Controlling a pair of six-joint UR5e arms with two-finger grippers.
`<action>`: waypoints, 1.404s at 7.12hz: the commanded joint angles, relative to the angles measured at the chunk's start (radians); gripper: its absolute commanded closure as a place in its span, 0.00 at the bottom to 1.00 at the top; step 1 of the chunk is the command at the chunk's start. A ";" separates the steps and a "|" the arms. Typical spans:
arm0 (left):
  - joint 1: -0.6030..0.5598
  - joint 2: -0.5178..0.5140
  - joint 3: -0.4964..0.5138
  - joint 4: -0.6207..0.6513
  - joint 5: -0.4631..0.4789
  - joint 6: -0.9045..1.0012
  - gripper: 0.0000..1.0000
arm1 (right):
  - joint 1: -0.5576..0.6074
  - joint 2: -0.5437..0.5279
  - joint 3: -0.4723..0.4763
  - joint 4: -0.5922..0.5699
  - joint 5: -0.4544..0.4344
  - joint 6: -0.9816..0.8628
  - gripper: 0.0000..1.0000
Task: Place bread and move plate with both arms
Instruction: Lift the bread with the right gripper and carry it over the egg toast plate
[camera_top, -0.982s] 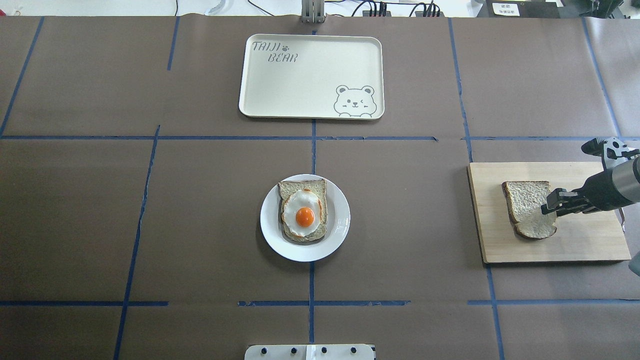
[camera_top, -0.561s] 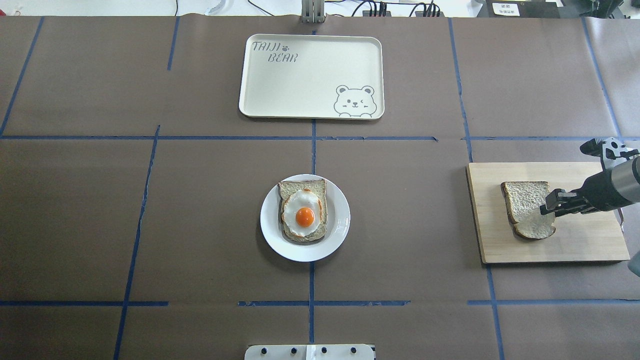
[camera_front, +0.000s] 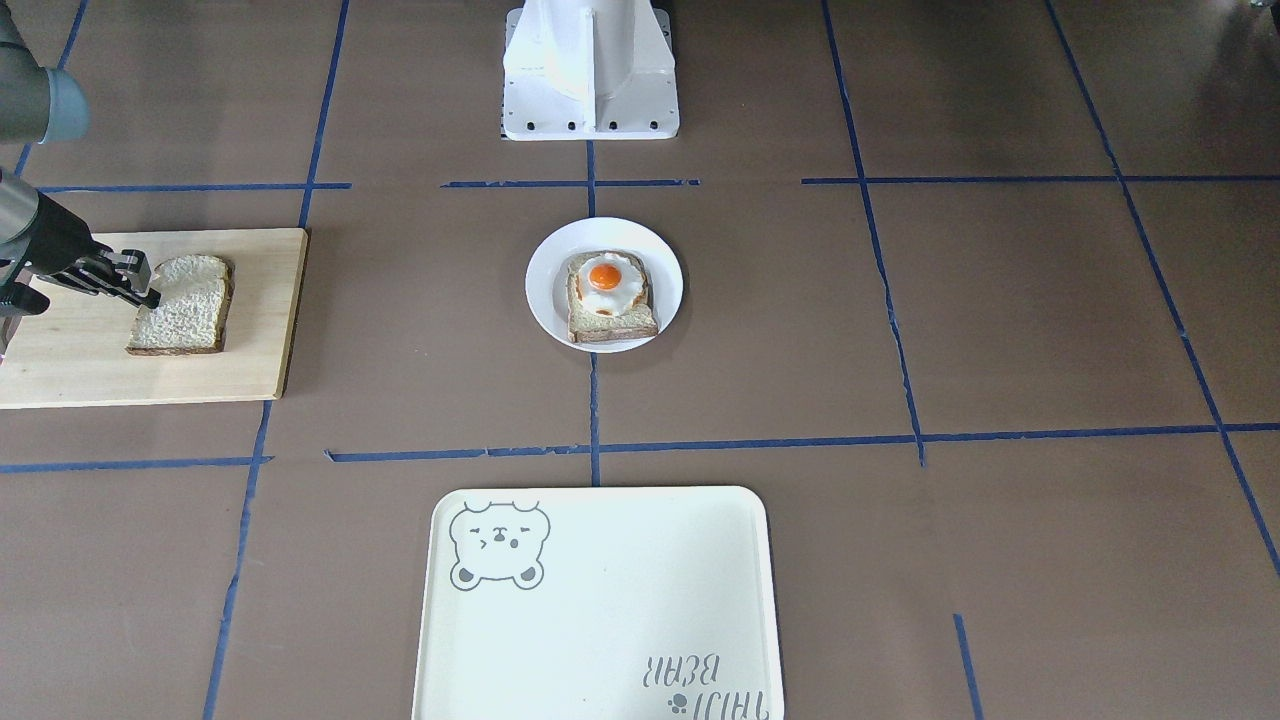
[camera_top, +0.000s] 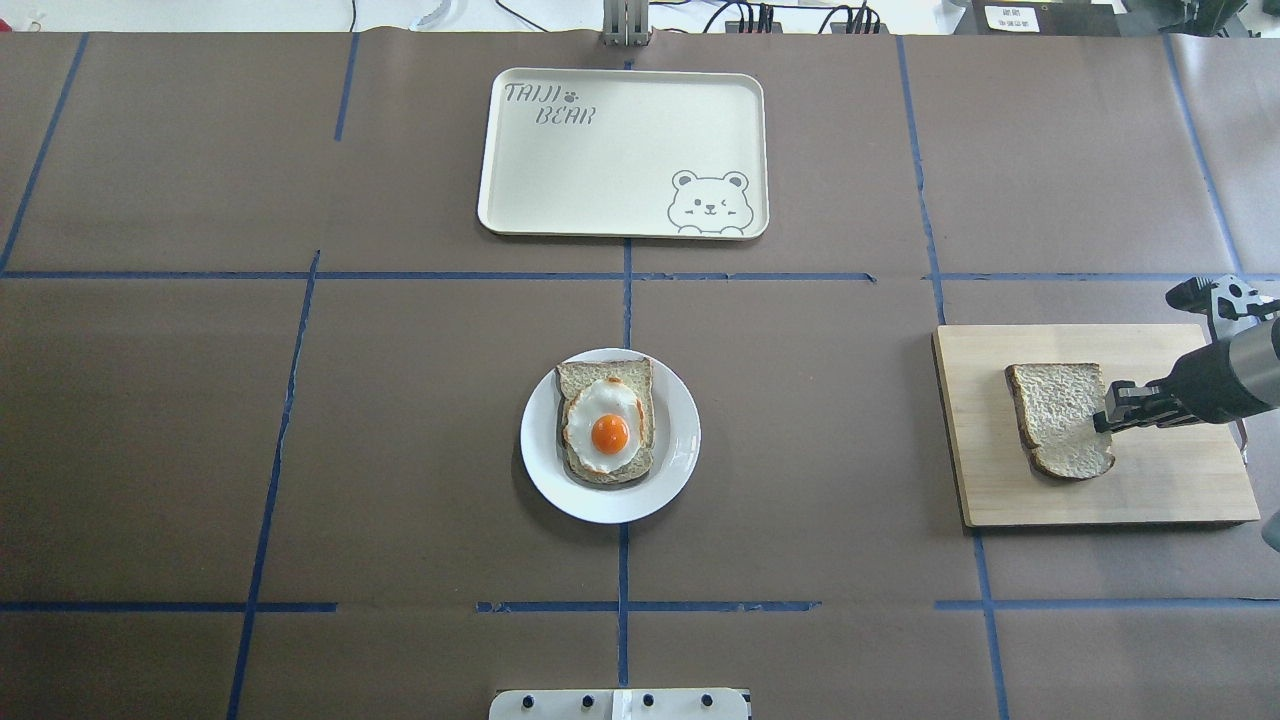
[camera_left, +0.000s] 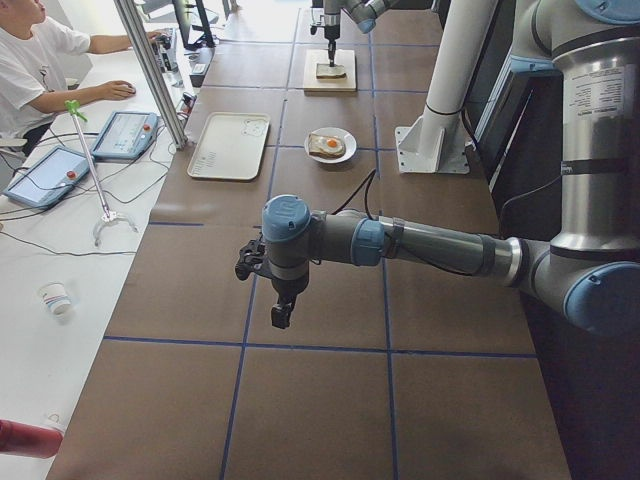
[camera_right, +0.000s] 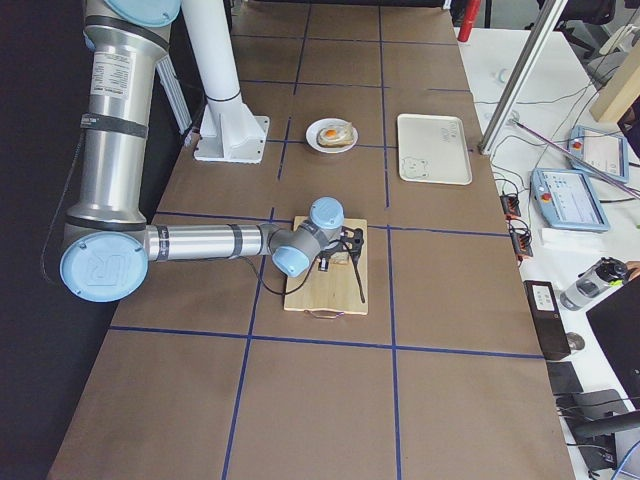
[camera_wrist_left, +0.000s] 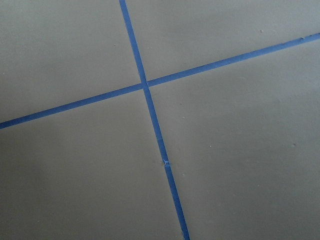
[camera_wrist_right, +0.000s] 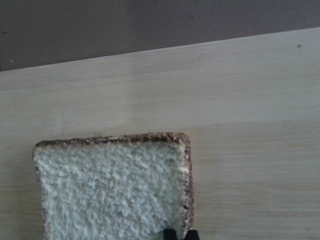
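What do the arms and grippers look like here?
Both the left arm and right arm are silver-grey tubes with pale blue round joint caps, one right-arm cap bearing a UR logo. Thin black cables run along them. The left gripper and right gripper are black, two-fingered.
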 joint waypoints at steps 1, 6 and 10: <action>0.000 0.001 -0.003 -0.001 0.000 0.000 0.00 | 0.001 -0.005 0.011 0.000 -0.004 -0.002 1.00; 0.000 -0.001 -0.001 0.000 -0.015 0.000 0.00 | 0.025 -0.018 0.074 0.123 0.048 0.005 1.00; 0.000 -0.001 -0.003 0.000 -0.015 0.000 0.00 | 0.019 0.189 0.102 0.164 0.092 0.132 1.00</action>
